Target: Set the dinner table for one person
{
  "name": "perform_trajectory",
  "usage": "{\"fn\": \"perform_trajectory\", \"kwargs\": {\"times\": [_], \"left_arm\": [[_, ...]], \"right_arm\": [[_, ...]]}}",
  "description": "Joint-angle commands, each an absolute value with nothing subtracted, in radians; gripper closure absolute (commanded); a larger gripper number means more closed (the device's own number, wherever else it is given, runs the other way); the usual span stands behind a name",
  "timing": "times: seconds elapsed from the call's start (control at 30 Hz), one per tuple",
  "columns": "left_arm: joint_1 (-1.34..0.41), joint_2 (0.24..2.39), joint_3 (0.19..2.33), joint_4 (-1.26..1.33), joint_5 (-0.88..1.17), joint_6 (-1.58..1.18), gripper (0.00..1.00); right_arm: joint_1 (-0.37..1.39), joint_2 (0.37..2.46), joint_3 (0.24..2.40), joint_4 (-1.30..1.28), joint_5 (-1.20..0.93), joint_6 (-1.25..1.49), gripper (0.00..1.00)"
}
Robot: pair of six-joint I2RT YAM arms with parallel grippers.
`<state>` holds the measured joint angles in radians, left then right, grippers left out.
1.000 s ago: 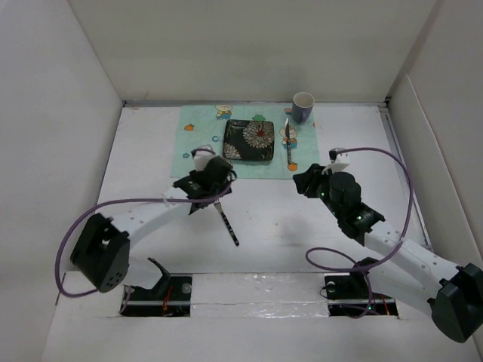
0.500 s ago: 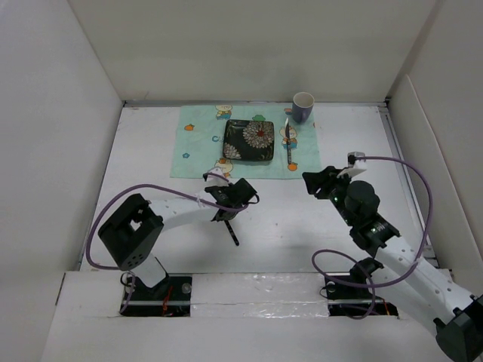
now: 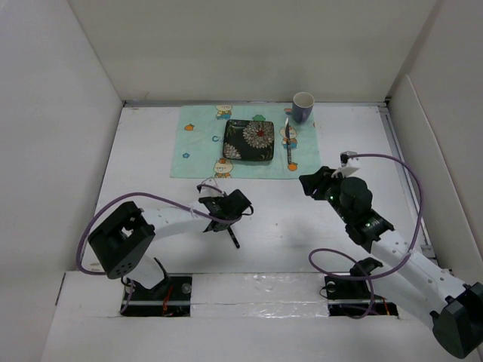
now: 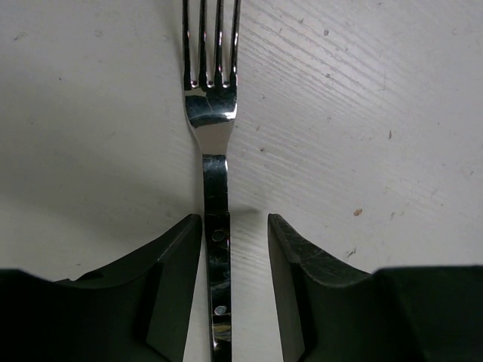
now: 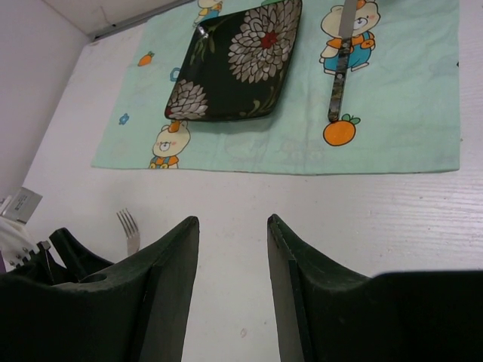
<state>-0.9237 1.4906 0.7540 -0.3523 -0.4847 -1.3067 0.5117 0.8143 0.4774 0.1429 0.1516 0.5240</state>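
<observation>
A fork (image 4: 210, 113) with a dark handle lies flat on the white dinner table (image 3: 143, 166), tines pointing away. My left gripper (image 4: 234, 226) is open and low over it, one finger on each side of the handle. The left finger (image 4: 177, 256) is close against the handle and the right one stands apart. In the top view the gripper (image 3: 226, 207) covers the fork's upper part and only the handle end (image 3: 234, 238) shows. My right gripper (image 5: 232, 222) is open and empty above bare table, to the right of the fork (image 5: 129, 228).
A mint-green cartoon cloth (image 3: 198, 151) lies at the back of the table. On it are a dark square floral plate (image 3: 249, 140) and a knife (image 3: 288, 143) to the plate's right. A blue-and-white cup (image 3: 303, 105) stands at the cloth's far right corner. White walls surround the table.
My left gripper has moved nearer and rightwards from the cloth's edge and come down astride the fork handle. The right gripper shifted slightly. The fork has not moved.
</observation>
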Motion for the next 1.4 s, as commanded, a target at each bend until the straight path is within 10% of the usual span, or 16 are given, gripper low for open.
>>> {"fn": "perform_trajectory", "kwargs": {"times": [0.0, 0.63, 0.9, 1.37], "left_arm": [[-0.956, 1.532, 0.752, -0.370, -0.501, -1.350, 0.63], [-0.968, 1.606, 0.793, -0.497, -0.491, -1.164, 0.75], [-0.945, 1.554, 0.863, -0.509, -0.543, -1.128, 1.00], [-0.680, 1.667, 1.563, -0.508, -0.511, -0.500, 1.00]], "right_arm": [[0.509, 0.827, 0.489, 0.209, 0.127, 0.520, 0.53], [0.509, 0.805, 0.491, 0.189, 0.135, 0.514, 0.53], [0.509, 0.799, 0.491, 0.192, 0.138, 0.512, 0.53], [0.509, 0.752, 0.486, 0.175, 0.143, 0.502, 0.53]]}}
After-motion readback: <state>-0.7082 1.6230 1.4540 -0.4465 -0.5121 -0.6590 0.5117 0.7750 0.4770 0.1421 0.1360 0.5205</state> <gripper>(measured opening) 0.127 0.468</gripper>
